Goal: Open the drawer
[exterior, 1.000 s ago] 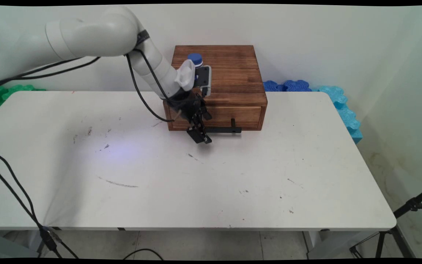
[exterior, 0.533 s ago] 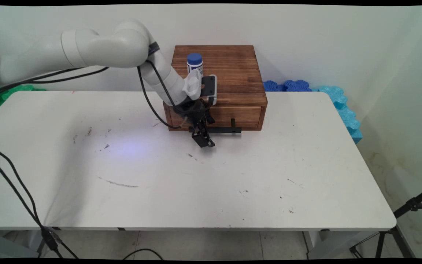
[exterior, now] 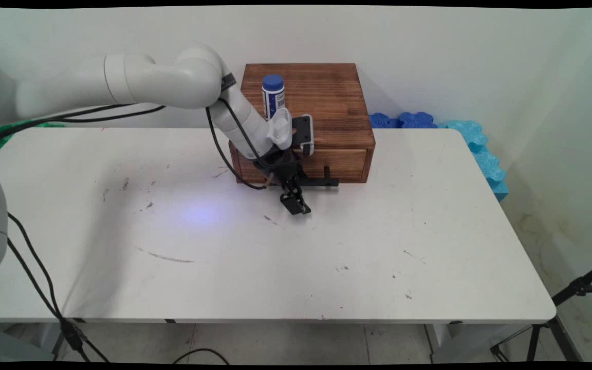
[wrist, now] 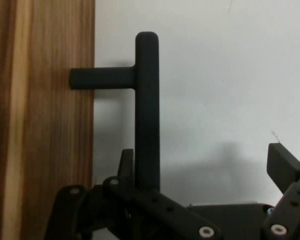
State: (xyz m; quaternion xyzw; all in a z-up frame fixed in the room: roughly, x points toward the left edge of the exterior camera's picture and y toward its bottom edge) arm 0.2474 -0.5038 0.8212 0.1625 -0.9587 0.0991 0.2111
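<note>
Drawer handle (wrist: 147,110) between our pincer's (exterior: 296,203) spread fingers, at the wooden box (exterior: 306,121) front.

From left we see the box face beside the pincer, then the black bar standing off it on a post; one finger (wrist: 286,165) sits well right. We judge it rigid and smooth, best gripped mid-bar. Behind the pincer, a blue-capped bottle (exterior: 273,96) stands on top.

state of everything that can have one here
drawer: shut
handle: a bar parallel to the drawer front, one gripper finger on each side
bottle: upright on the box, blue cap on
gripper: open, straddling the handle
box: on the table by the wall
</note>
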